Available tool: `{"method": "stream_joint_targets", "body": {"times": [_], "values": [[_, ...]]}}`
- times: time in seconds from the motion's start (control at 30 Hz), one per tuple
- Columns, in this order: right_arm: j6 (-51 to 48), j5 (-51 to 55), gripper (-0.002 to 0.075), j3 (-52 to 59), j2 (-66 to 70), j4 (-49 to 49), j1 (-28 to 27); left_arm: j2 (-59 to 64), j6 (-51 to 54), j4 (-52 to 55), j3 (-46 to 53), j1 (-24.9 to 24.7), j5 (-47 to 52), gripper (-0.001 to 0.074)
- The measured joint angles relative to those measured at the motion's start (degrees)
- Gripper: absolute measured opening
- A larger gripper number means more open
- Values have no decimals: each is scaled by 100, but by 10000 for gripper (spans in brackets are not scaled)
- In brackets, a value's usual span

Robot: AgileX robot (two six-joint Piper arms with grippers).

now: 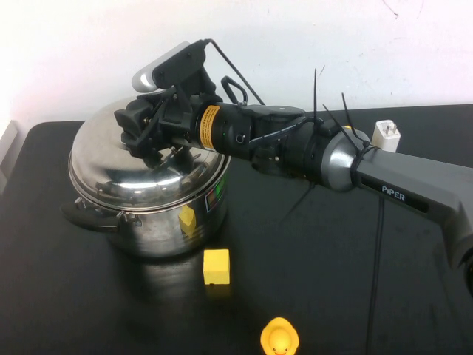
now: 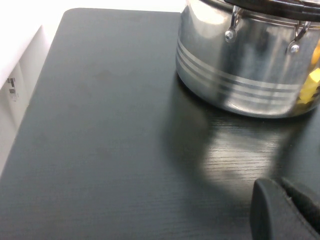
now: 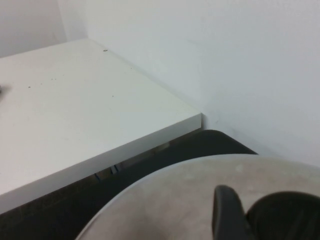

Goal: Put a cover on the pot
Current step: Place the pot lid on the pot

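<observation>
The steel pot (image 1: 159, 229) with black side handles stands at the table's left. The domed steel lid (image 1: 111, 159) rests on top of its rim. My right gripper (image 1: 144, 137) reaches across from the right and is shut on the lid's black knob (image 3: 285, 215); one finger (image 3: 227, 215) presses against the knob above the lid's dome (image 3: 175, 200). My left gripper (image 2: 287, 205) is out of the high view. It hangs well above the bare table a little way from the pot's wall (image 2: 240, 75), with its jaws together and empty.
A yellow block (image 1: 216, 266) lies in front of the pot and a yellow rubber duck (image 1: 279, 339) sits at the front edge. A small white box (image 1: 386, 135) stands at the back right. A white table (image 3: 75, 115) adjoins the black table (image 2: 100, 150).
</observation>
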Motion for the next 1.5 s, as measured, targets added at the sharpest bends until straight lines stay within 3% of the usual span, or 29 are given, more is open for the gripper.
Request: {"method": "stream_joint_targets", "body": {"times": [1.5], "values": [[166, 105, 340, 137, -44, -91, 0, 0, 0, 0, 0, 0, 0, -2]]}}
